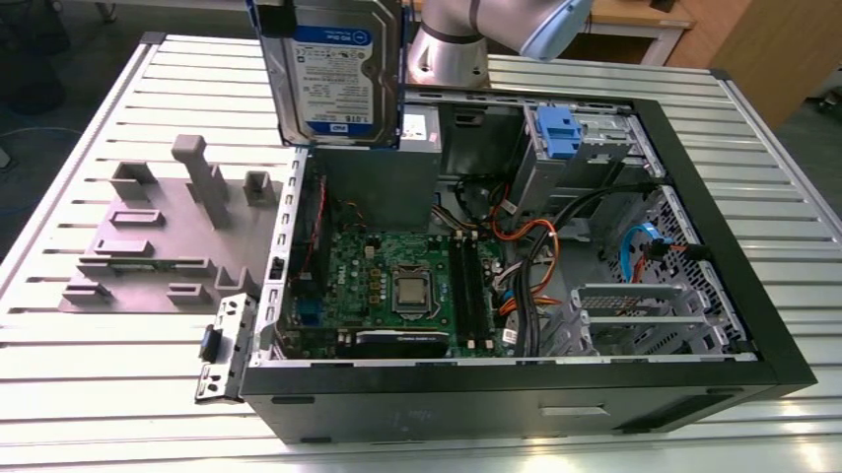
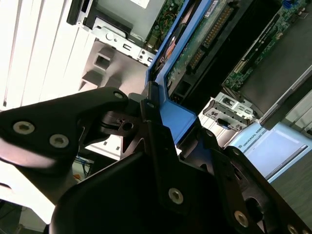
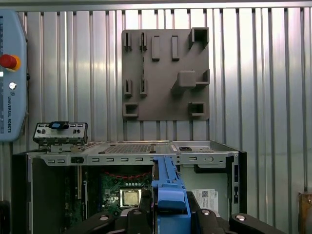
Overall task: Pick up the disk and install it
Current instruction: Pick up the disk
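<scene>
disk (image 1: 331, 74): top cut by exterior view's edge | hand (image 3: 170, 217): cut by first wrist view's edge

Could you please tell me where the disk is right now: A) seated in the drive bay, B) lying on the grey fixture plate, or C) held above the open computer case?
C: the disk hangs upright over the computer case, clamped in the gripper.
</scene>
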### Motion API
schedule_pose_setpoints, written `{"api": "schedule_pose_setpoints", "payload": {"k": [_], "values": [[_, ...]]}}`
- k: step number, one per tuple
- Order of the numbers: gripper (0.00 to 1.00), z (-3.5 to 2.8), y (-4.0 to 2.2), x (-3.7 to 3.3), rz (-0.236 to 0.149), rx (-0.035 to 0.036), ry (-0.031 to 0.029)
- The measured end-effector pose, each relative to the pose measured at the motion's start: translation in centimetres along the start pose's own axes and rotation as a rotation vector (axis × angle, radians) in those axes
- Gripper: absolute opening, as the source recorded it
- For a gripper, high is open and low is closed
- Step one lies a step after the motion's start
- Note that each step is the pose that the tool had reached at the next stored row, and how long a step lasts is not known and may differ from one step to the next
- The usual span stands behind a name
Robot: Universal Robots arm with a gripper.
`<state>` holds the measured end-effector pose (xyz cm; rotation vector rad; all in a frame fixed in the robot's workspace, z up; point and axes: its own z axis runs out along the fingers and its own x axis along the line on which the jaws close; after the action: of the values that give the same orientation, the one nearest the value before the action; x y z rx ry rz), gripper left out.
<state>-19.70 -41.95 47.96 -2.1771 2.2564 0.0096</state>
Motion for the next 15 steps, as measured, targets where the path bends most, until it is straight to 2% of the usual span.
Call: {"api": "schedule_pose_setpoints", "payload": {"k": [7,15], "values": [[0.36,0.00,-0.19,-0.01,0.000,0.0000,0.0000],[0.36,0.00,-0.71,-0.02,0.000,0.0000,0.0000]]}}
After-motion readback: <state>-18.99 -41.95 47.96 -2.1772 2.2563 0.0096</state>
